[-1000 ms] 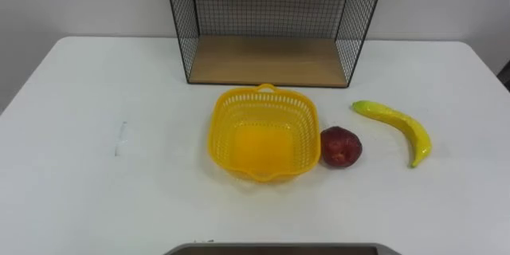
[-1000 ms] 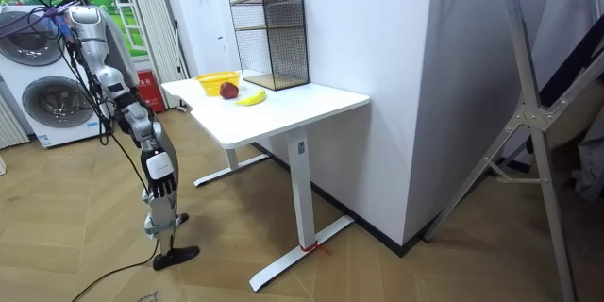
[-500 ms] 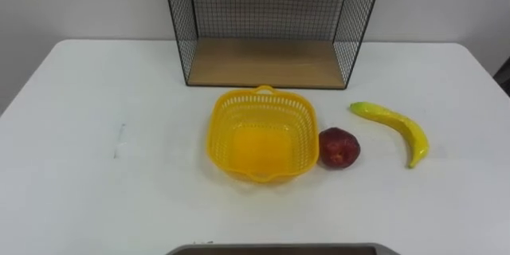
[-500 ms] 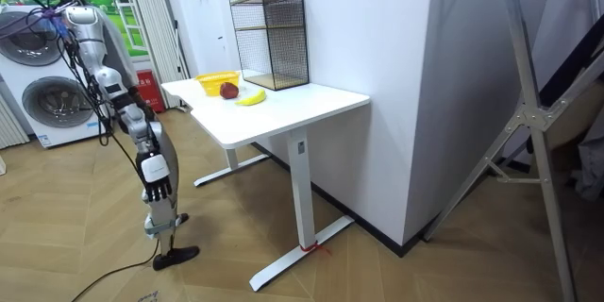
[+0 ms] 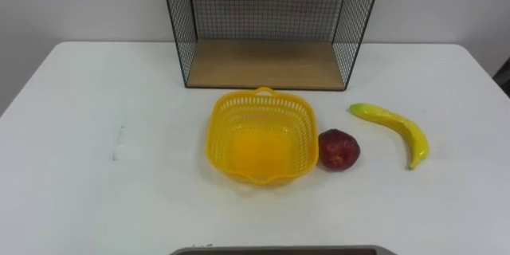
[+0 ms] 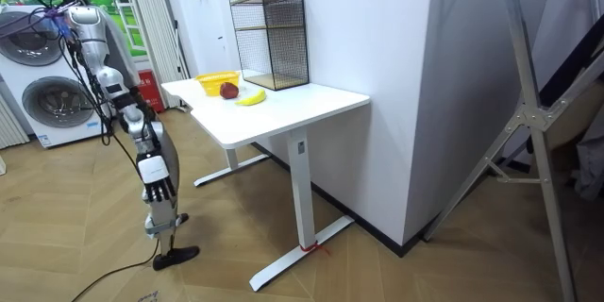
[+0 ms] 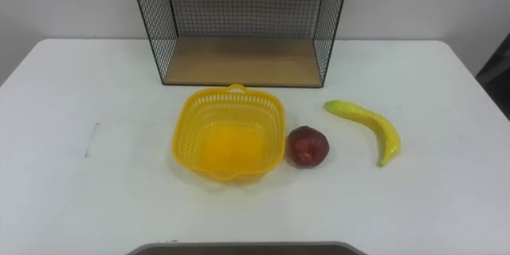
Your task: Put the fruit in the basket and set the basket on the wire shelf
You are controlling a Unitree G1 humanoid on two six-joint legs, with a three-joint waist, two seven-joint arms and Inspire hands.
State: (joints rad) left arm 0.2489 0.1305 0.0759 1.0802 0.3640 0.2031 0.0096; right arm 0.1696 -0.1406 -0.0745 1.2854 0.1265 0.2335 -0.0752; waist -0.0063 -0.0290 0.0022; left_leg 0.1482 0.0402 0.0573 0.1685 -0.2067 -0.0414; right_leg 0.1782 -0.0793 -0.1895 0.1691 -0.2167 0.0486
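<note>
At the room view's left, the robot stands on the wood floor at the long front side of the white surface (image 6: 283, 113), with a washing machine (image 6: 52, 104) behind it. Its right hand (image 6: 162, 189) hangs low at its side, well away from the fruit. Whether that hand is spread or curled cannot be told from this far off.

From the head camera, the left part of the surface carries only a faint grey mark (image 5: 119, 139). Near the middle sits the yellow basket (image 5: 217, 126), upright and with nothing in it, its latticed walls flaring outward. Behind it, at the far edge against the wall, stands the wire shelf (image 5: 267, 65), its black mesh sides rising round a wooden bottom board. The basket lies just in front of that board, apart from it.

Right of the basket is a dark red fruit (image 5: 339, 149), close against the right rim. Whether the two touch cannot be told. Farther right and apart from it lies the banana (image 5: 392, 127), curving from its upper left end down to a tip at the lower right.
</note>
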